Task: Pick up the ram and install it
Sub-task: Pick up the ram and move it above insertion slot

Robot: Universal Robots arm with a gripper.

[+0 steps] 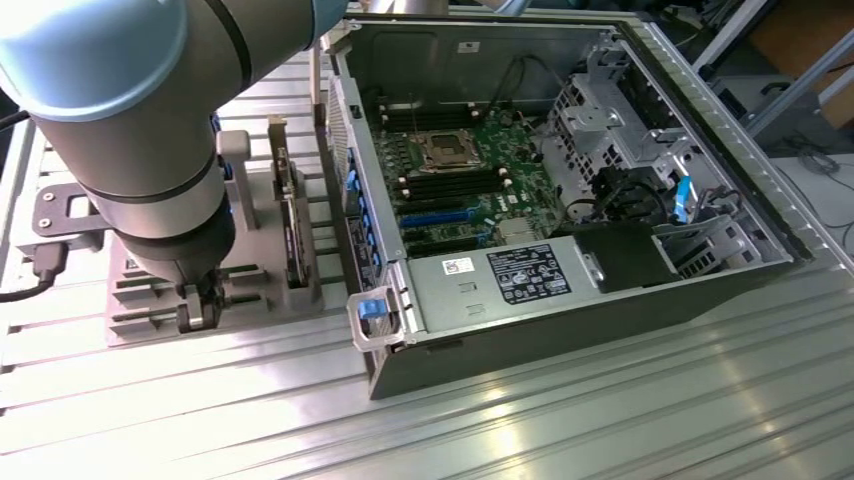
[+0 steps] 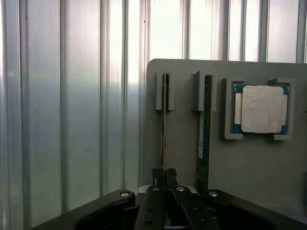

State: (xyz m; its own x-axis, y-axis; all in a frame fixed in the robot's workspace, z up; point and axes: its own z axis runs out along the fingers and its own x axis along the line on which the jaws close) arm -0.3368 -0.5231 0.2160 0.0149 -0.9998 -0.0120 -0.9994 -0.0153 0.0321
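End effector (image 2: 164,173) is down on the grey holder (image 2: 249,163), jaws pinched narrow onto the middle of the ram (image 2: 163,120), which stands on edge in its slot, long axis running straight ahead from the fingertips. A second stick (image 2: 204,124) sits just beside; the open computer case (image 1: 561,270) lies to the exterior view's right.

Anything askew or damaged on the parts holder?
Nothing stands out. The ram and the second stick stand straight in their slots on the grey holder, the processor chip lies square in its brackets, and the fingers are shut on the ram's middle.
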